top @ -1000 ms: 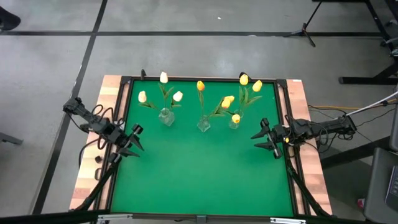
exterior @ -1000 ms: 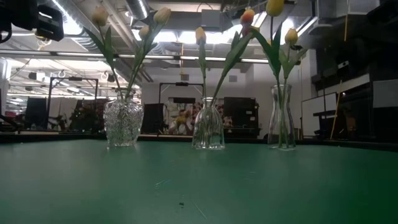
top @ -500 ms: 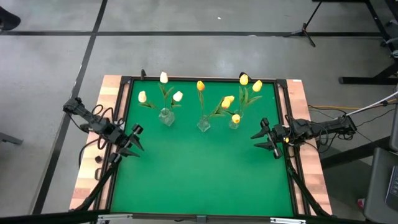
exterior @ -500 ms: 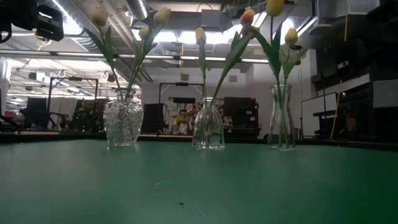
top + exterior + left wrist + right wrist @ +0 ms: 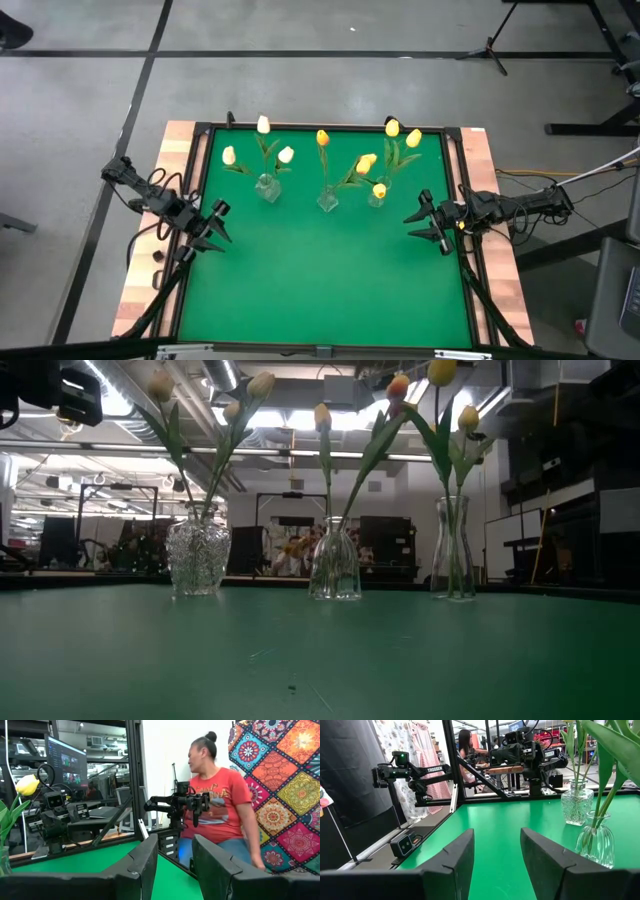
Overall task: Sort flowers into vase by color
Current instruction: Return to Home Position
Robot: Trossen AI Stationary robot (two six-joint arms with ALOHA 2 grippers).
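The flowers (image 5: 322,138) stand in three glass vases set in a row toward the far side of the green table (image 5: 320,290): white heads in the left vase (image 5: 267,187), orange-yellow in the middle vase (image 5: 327,202), yellow in the right vase (image 5: 376,198). The left gripper (image 5: 221,224) hangs at the table's left edge, well apart from the vases, its fingers partly open with nothing between them. The right gripper (image 5: 411,227) sits opposite at the right edge, fingers likewise parted and empty. A person (image 5: 220,795) in a red shirt shows beyond the table.
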